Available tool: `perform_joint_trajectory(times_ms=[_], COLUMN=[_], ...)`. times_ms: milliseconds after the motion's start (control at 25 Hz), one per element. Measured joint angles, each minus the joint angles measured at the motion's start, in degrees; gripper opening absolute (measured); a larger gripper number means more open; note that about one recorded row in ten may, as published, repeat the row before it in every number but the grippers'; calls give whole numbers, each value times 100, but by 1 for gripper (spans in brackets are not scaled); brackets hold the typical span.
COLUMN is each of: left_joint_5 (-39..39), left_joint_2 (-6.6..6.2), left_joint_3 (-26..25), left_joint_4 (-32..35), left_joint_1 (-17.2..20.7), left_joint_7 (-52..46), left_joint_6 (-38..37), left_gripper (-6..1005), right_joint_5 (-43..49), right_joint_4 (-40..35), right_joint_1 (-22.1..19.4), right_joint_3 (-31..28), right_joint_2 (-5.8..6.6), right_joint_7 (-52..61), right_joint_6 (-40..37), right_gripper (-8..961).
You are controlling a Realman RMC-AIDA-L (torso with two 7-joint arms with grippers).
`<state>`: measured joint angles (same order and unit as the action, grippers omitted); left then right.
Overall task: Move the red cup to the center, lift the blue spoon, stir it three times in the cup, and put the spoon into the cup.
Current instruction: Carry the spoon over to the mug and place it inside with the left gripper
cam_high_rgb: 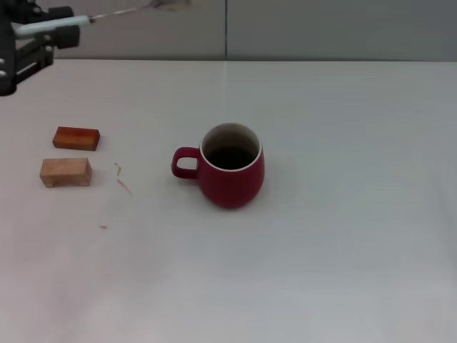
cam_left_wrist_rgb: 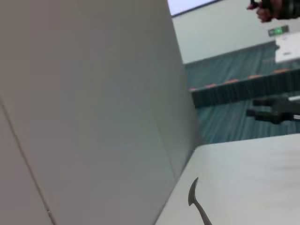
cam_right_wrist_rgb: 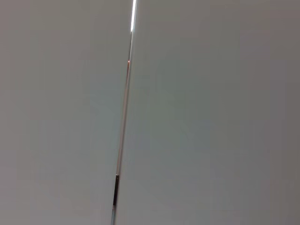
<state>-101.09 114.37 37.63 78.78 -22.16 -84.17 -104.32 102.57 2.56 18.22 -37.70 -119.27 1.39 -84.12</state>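
The red cup (cam_high_rgb: 230, 174) stands upright near the middle of the white table (cam_high_rgb: 343, 236), its handle toward my left. My left gripper (cam_high_rgb: 48, 34) is at the far left back, raised above the table and well away from the cup. It is shut on the pale blue handle of the blue spoon (cam_high_rgb: 57, 26). The spoon's metal neck and bowl point to the right along the back wall. The spoon's bowl shows dark in the left wrist view (cam_left_wrist_rgb: 193, 193). My right gripper is out of view.
Two small wooden blocks lie at the left of the table: a reddish-brown one (cam_high_rgb: 76, 138) and a pale one (cam_high_rgb: 66, 172) just in front of it. A grey wall (cam_high_rgb: 321, 28) bounds the table's back edge.
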Motion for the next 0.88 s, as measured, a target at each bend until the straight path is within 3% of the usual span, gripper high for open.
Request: perform_joint_trajectory(times_ms=[120,280,320,360,400,520,720,880], left_joint_5=[-299,-479,-812,-812,-1081,-1245,-1746,-2010], left_joint_2=[71,118,223,223,311,369,408,417], left_joint_3=[455,661,868,868,1036,1273,2123,2386], left_joint_4=[359,489,641,641,749,813,964,1129], left_joint_1=[-102,-206,-383,-383,-519,-619,-781,-837], left_joint_7=[-86,-122,-162,-162,-196,-242,-554,-701], left_joint_6=[-17,-11,0,0,24,137,715,863], left_gripper=[146,146,146,146,146,146,146,146], right_joint_5=[0,0,0,0,0,0,0,0], right_joint_4=[0,-14,-28,-28,-46,-59,-151,-172], right_joint_1=[-2,-2,-3,-3,-3,-3,-11,-11], right_joint_3=[-1,-1,-1,-1,-1,-1,21,22], right_joint_2=[0,0,1,1,8,16,29,34], right_joint_7=[-4,-5,-6,-6,-7,-10,-17,-17], right_joint_6=[0,0,0,0,0,0,1,3], right_gripper=[632,632,632,633,633,632,632,632])
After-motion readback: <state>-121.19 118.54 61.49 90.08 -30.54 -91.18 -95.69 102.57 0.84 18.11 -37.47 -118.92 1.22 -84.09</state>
